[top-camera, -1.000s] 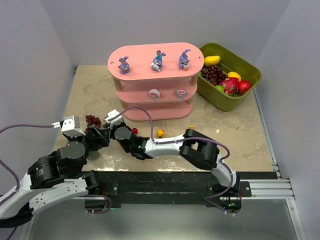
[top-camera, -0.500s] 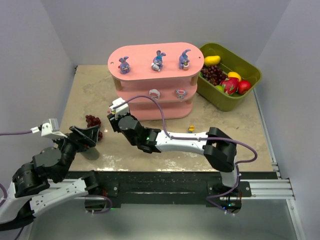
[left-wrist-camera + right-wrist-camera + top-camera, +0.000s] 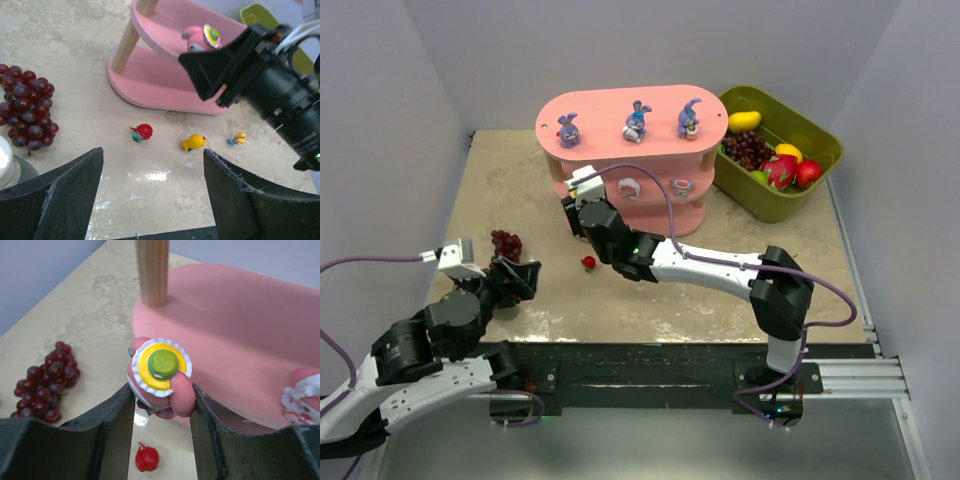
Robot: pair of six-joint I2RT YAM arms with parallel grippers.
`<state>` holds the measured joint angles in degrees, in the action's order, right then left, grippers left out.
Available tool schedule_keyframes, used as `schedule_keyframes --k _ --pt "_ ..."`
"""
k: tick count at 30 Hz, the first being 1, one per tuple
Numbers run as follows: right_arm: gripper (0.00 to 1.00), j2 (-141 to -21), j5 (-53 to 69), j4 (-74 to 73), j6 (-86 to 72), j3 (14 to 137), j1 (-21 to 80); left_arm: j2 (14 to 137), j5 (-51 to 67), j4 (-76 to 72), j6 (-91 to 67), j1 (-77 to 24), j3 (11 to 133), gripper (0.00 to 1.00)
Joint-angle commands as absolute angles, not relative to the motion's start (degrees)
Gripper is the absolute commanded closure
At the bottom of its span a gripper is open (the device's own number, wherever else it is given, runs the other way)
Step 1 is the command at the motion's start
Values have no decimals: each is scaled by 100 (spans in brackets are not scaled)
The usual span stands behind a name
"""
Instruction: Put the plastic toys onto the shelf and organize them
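Note:
My right gripper (image 3: 162, 396) is shut on a pink-and-white toy (image 3: 159, 374) with a yellow and green hat, held at the left end of the pink shelf (image 3: 240, 330) near its wooden post (image 3: 152, 270). From above, that gripper (image 3: 575, 195) is beside the middle tier. Three purple bunnies (image 3: 637, 121) stand on the top board, and two pink-and-white toys (image 3: 628, 187) sit on the middle one. A red toy (image 3: 143, 132), a yellow toy (image 3: 194, 142) and a small yellow-blue toy (image 3: 236, 138) lie on the table. My left gripper (image 3: 152, 190) hangs open above the table, short of them.
A dark red grape bunch (image 3: 505, 243) lies on the table left of the shelf, close to my left gripper (image 3: 520, 272). An olive-green bin (image 3: 775, 208) of fake fruit stands right of the shelf. My right arm stretches across the table in front of the shelf.
My right arm has swung from the table up to the shelf's left end, carrying the pink-and-white toy. My left arm pulled back to the left, then came forward a little.

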<state>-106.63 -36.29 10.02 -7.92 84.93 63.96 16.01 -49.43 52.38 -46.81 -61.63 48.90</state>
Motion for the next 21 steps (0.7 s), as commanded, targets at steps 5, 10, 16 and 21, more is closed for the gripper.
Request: schedule_keyframes --k 5,10,16,21 --pt "91 -10634 -3867 1651 -274 8613 6319 1767 -4711 5018 -5089 -6170 4536 15" --pt "89 -10766 -3937 2214 165 8499 6275 1696 -4746 5124 -5185 -6170 4500 15" --pt "86 -10898 -3709 2584 430 8411 6188 1582 -4781 5177 -5238 -6170 4474 14" --pt "85 -10881 -3569 3014 483 8148 6161 1600 -4738 5010 -5151 -6170 4386 14"
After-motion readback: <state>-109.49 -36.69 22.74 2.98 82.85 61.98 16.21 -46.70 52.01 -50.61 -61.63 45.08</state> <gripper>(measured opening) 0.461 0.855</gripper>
